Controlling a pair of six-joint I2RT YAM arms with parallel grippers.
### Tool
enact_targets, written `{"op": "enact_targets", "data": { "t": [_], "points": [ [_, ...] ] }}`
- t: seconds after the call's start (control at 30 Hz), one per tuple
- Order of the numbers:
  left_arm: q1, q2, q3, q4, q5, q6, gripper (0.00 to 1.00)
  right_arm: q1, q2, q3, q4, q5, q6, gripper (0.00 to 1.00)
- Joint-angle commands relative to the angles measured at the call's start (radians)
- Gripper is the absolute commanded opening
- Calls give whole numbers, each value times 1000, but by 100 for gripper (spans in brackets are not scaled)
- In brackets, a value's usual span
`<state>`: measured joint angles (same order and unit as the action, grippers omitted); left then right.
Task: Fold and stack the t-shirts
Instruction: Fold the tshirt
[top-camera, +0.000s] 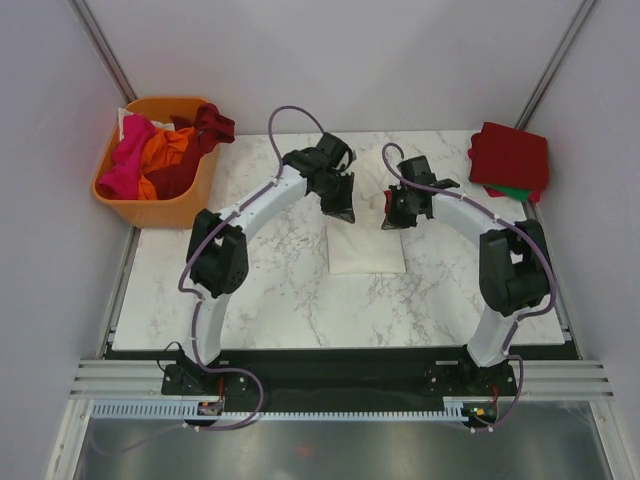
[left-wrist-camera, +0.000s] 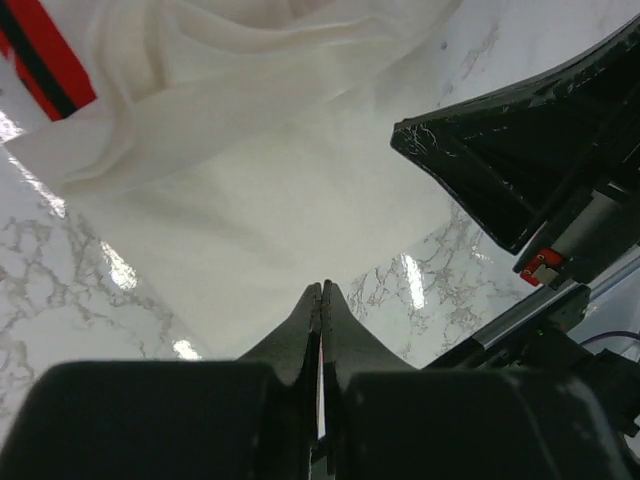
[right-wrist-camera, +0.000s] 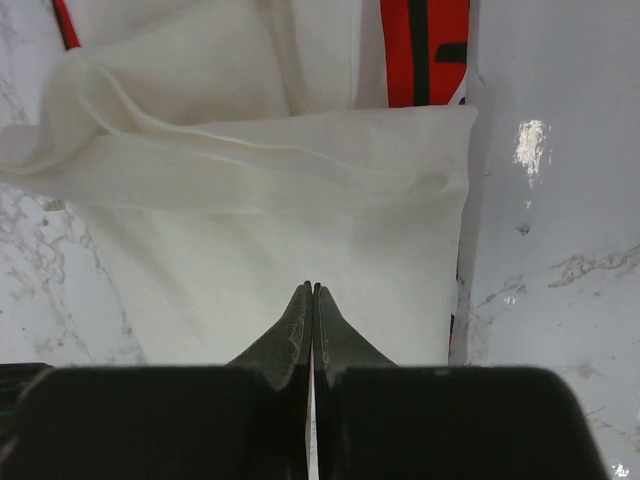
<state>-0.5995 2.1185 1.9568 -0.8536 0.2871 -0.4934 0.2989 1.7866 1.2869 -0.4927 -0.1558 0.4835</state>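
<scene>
At table centre: we see the cream-white t-shirt (top-camera: 367, 250) lying as a folded rectangle on the marble table (top-camera: 270, 290), with its red print (right-wrist-camera: 425, 50) showing at one edge.
Left gripper (left-wrist-camera: 322, 290): its jaws are pressed together with the tips over the cream cloth; we cannot tell whether any cloth is pinched.
Right gripper (right-wrist-camera: 312, 290): its jaws are also closed together, over the same shirt.
Far right corner: a folded red t-shirt (top-camera: 510, 152) tops a stack, with a green t-shirt (top-camera: 512, 190) peeking out beneath it.
Far left: the orange basket (top-camera: 150, 212) holds a crumpled pink t-shirt (top-camera: 125, 165), an orange t-shirt (top-camera: 165, 150) and a dark red t-shirt (top-camera: 208, 125).
</scene>
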Motion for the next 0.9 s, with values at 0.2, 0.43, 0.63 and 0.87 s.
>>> {"op": "enact_targets", "data": {
  "t": [0.2,0.43,0.63,0.87],
  "points": [
    [-11,196,91,33,-43,15,2,-4,131,81,32,-11,-33,0],
    [10,287,175,33,-74,21,2,-17,229,187,16,10,-40,0],
    [56,336,318,33,-100,39,2,-69,293,273,8,18,-29,0],
    [102,399,413,41,-77,50,3,-110,367,338,3,-4,-28,0]
  ]
}}
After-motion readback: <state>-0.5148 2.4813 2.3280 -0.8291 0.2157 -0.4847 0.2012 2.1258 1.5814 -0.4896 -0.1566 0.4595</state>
